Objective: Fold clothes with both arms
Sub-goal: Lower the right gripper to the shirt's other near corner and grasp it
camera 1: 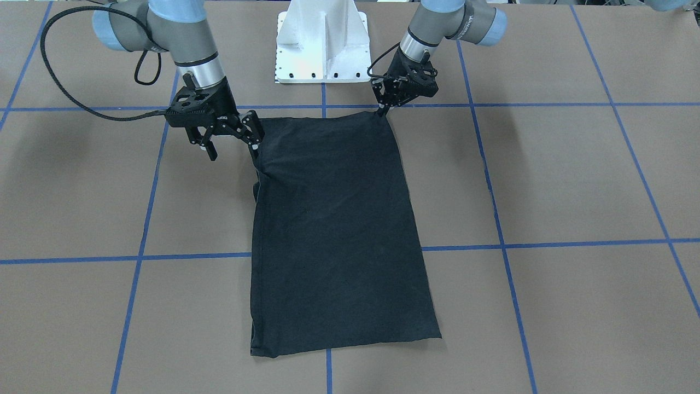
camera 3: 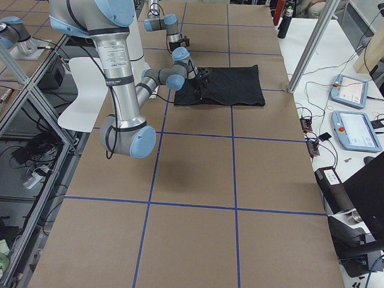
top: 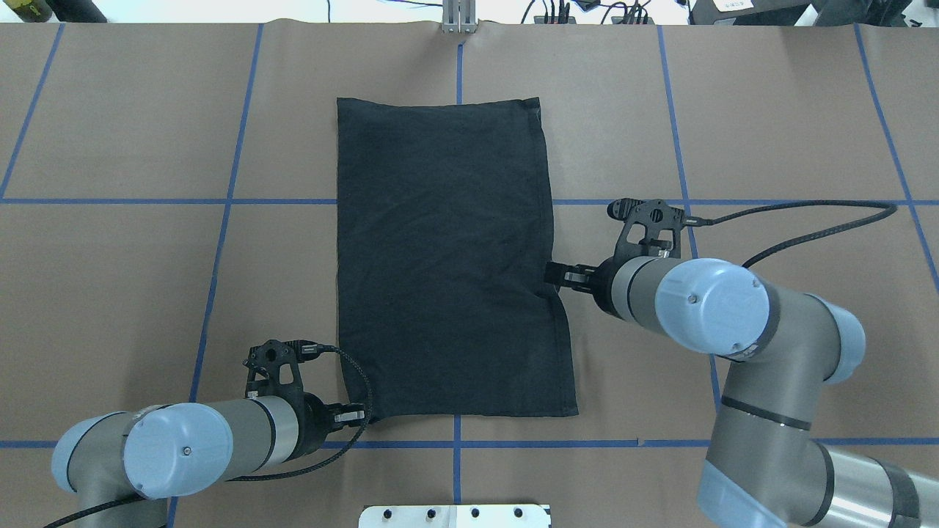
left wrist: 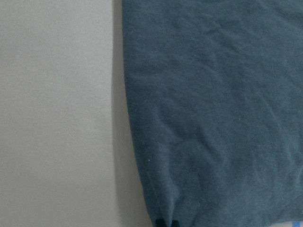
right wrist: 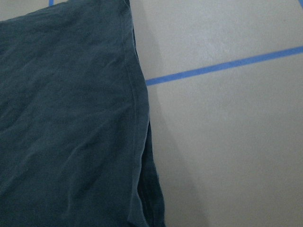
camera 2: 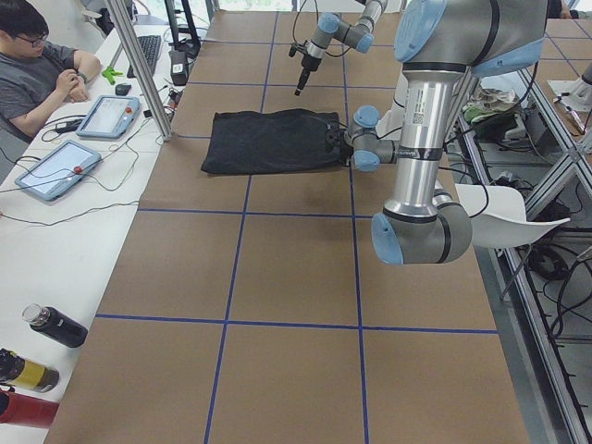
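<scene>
Of two grippers, left (camera 1: 381,111) and right (camera 1: 256,146), only the left pinches your folded shirt (camera 1: 333,230) at a near corner on the desk (camera 1: 574,180).

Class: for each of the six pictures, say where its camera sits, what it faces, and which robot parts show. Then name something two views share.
Front: across the table, faces the base; both arms, shirt.
Overhead: above the table; both arms, shirt.
Left end: near left arm.
Right end: near right arm.
Left wrist: shirt edge.
Right wrist: shirt edge.
Shared: the shirt, in all.
</scene>
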Controlling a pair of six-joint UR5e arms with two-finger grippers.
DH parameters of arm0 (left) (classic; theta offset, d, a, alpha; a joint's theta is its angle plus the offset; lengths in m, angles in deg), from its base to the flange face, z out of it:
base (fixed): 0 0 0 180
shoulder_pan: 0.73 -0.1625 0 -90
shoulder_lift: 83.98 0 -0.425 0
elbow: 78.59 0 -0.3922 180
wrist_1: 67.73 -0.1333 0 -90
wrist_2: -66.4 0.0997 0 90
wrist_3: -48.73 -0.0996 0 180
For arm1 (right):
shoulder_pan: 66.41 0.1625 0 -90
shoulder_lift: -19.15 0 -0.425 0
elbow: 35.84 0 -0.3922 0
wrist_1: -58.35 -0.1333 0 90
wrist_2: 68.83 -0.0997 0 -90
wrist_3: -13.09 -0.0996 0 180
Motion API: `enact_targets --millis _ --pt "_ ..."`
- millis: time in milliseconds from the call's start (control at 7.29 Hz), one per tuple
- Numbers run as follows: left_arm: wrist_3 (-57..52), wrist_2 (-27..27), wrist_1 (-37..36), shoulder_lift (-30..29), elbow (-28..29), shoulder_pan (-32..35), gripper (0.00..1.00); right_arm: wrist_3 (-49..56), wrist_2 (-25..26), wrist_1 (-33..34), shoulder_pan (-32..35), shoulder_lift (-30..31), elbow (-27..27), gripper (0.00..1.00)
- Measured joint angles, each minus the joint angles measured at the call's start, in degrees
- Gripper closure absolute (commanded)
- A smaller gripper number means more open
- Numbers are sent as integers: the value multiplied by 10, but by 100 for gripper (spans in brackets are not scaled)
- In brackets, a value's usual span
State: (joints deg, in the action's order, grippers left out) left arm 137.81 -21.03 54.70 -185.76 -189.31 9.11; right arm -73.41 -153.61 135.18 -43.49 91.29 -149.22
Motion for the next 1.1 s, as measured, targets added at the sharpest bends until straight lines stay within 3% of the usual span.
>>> enact_targets --millis 274,548,1097 --pt "0 1 0 0 0 0 100 -129 45 93 -67 -52 3 3" --pt "1 1 0 0 -1 0 100 -196 98 125 -127 -72 16 4" --pt "1 2 1 -1 -3 0 100 -208 139 61 -152 -73 58 18"
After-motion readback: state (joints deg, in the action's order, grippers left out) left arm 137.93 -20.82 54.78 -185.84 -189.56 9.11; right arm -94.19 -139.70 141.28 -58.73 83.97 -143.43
